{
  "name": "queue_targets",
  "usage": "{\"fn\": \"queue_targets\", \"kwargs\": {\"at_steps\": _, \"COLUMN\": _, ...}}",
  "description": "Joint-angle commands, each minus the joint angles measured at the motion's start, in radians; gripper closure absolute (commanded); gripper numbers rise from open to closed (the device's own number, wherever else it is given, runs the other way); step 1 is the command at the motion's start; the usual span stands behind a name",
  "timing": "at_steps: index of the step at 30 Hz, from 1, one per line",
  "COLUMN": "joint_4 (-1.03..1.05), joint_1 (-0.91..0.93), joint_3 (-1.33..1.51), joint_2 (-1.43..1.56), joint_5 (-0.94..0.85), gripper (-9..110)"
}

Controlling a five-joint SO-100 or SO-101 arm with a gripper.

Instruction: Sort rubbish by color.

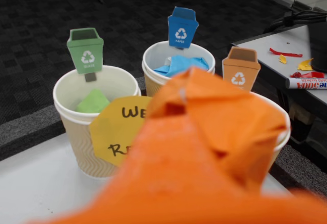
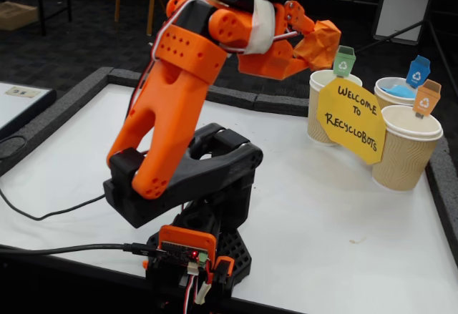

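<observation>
The orange two-finger gripper (image 2: 315, 42) is clenched on the crumpled orange paper wad (image 2: 325, 42). In the wrist view the wad (image 1: 204, 147) fills the centre as a blurred, creased mass behind an orange finger; it hides most of the tan ribbed paper cup with the orange bin-shaped tag (image 1: 240, 68) behind it. The wad hangs in the air near the three cups, level with their tags in the fixed view.

The light blue crumpled paper wad (image 1: 181, 64) lies inside the cup bearing the blue tag (image 1: 182, 27). The green crumpled paper wad (image 1: 93, 102) sits in the cup with the green tag (image 1: 85, 50). A yellow paper sign (image 2: 352, 119) leans against the cups; in the wrist view the orange wad cuts off its lettering.

The orange arm (image 2: 179, 85) rises from its black base (image 2: 186, 185) on the white table (image 2: 336, 221) and bends forward toward the cups.
</observation>
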Motion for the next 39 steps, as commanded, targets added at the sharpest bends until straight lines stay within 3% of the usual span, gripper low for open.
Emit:
{"fn": "queue_targets", "kwargs": {"at_steps": 1, "joint_4": -0.043, "joint_1": 0.028, "joint_3": -0.044, "joint_2": -0.055, "joint_5": -0.021, "gripper": 101}}
{"fn": "queue_targets", "kwargs": {"at_steps": 8, "joint_4": -0.075, "joint_1": 0.037, "joint_3": -0.066, "joint_2": -0.16, "joint_5": -0.021, "gripper": 101}}
{"fn": "queue_targets", "kwargs": {"at_steps": 27, "joint_4": -0.364, "joint_1": 0.153, "joint_3": -0.324, "joint_2": -0.822, "joint_5": -0.021, "gripper": 101}}
{"fn": "queue_targets", "kwargs": {"at_steps": 39, "joint_4": -0.439, "joint_1": 0.204, "joint_3": -0.555, "joint_2": -1.195, "joint_5": -0.021, "gripper": 101}}
